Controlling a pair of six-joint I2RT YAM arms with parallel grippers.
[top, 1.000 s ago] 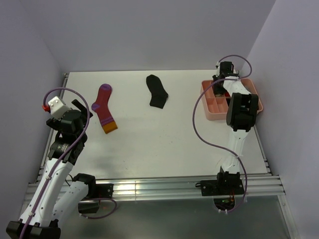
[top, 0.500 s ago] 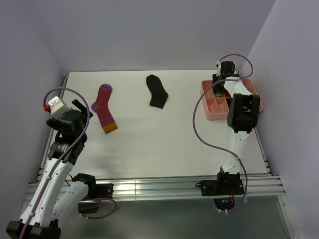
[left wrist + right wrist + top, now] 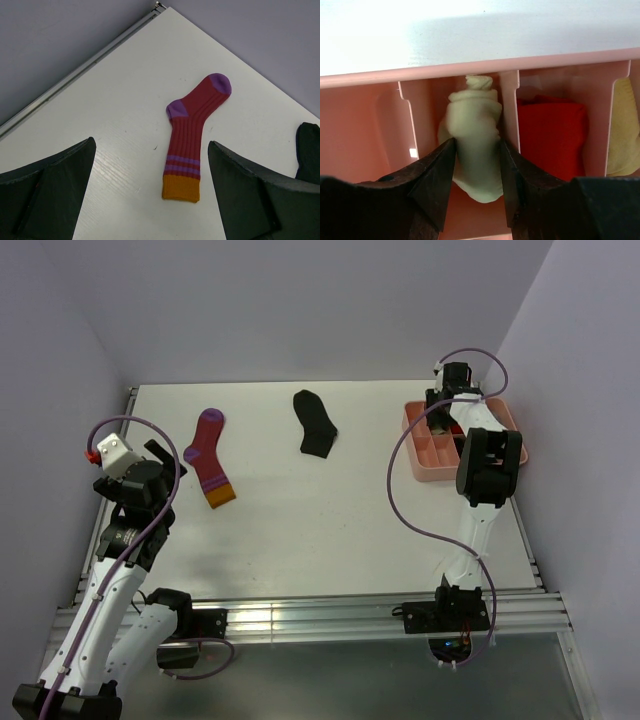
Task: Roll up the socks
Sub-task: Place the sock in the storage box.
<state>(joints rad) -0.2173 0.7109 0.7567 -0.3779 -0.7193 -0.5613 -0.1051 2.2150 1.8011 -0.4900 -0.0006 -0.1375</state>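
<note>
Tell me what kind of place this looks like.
Probably a robot lab cell, not a home: left arm and right arm bolted to an aluminium rail, white table boxed by plain panels.

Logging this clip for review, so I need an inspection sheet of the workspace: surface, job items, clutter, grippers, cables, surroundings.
Surface: white table, no marks seen.
Job's things: magenta sock and black sock lie flat, unrolled, apart; cream sock bundled in a pink tray compartment.
Clutter: red fabric, yellow fabric in neighbouring compartments.
Grippers: left gripper open above table; right gripper part open around cream sock.
Cables: purple cables loop off both arms, touching no sock.
Surroundings: plain walls; metal rail.
</note>
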